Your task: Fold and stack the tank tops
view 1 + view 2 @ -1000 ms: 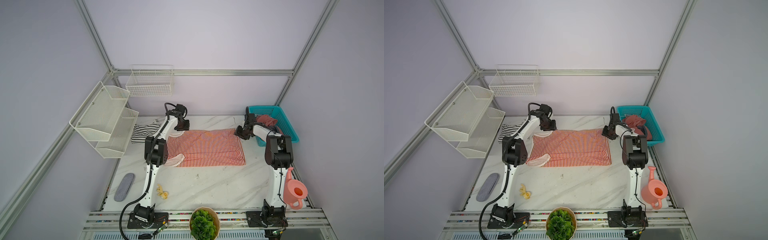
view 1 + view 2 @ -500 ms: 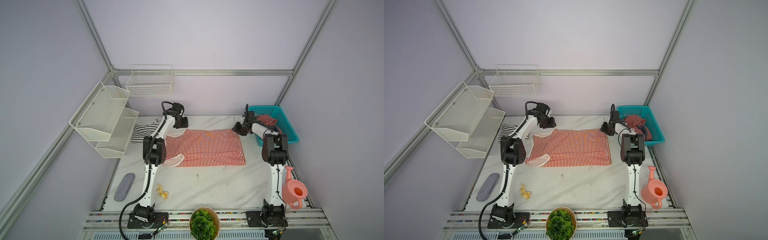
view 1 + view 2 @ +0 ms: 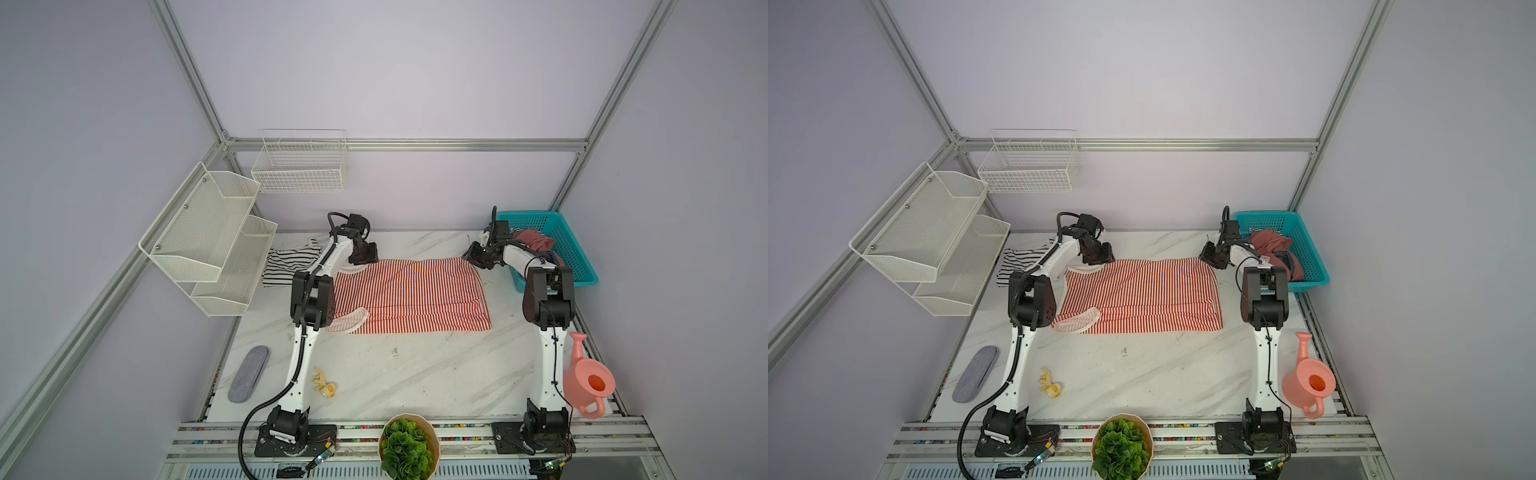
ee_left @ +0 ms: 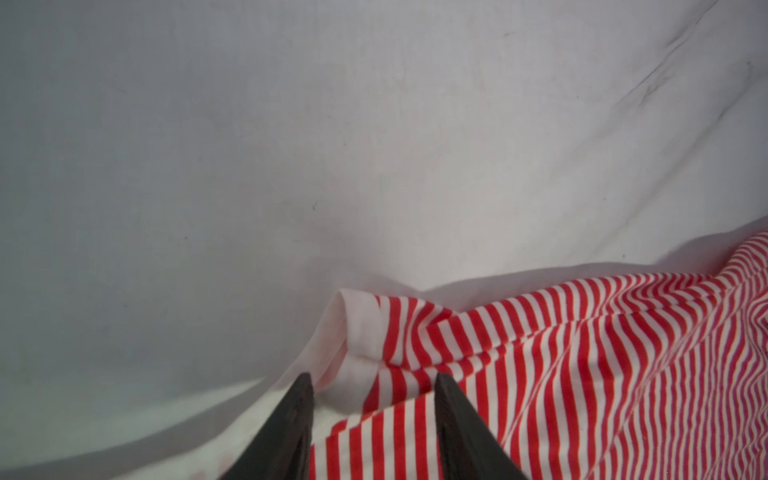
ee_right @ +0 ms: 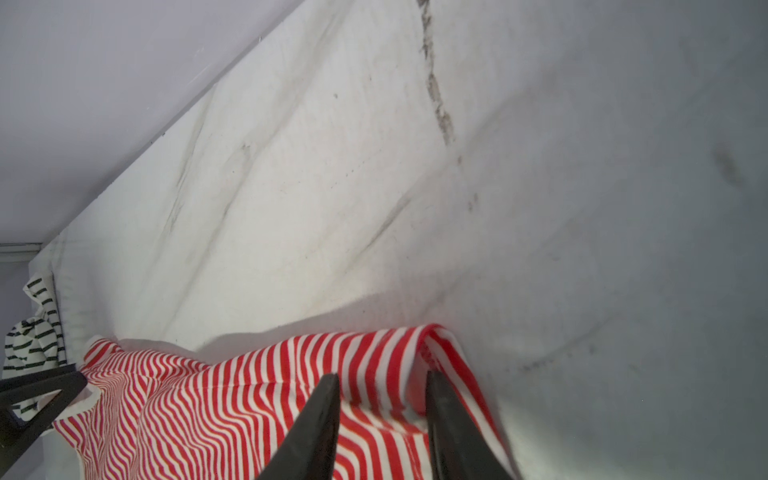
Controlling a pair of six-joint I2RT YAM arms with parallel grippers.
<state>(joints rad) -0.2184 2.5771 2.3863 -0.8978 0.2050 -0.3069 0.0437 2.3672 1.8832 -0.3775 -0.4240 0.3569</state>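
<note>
The red-and-white striped tank top (image 3: 407, 295) (image 3: 1142, 295) lies spread flat mid-table, with one white-trimmed strap curled at its near left. My left gripper (image 3: 365, 259) (image 3: 1102, 259) (image 4: 374, 378) is down on its far left corner, open, with white trim and stripes between the fingers. At the far right corner my right gripper (image 3: 471, 255) (image 3: 1206, 255) (image 5: 382, 376) is open, its fingers astride a raised fold of the cloth. The black-and-white tank top (image 3: 291, 262) (image 3: 1021, 264) (image 5: 33, 336) lies crumpled at the far left.
A teal basket (image 3: 552, 249) holding a dusty-red garment (image 3: 534, 241) stands at the far right. A pink watering can (image 3: 590, 382), a potted plant (image 3: 409, 446), a small yellow object (image 3: 324, 384) and a grey oval pad (image 3: 248, 374) sit near the front. White mesh shelves (image 3: 212, 241) hang at left.
My right gripper has shifted a little leftward onto the far right corner and its jaws have narrowed. My left gripper has moved down at the far left corner.
</note>
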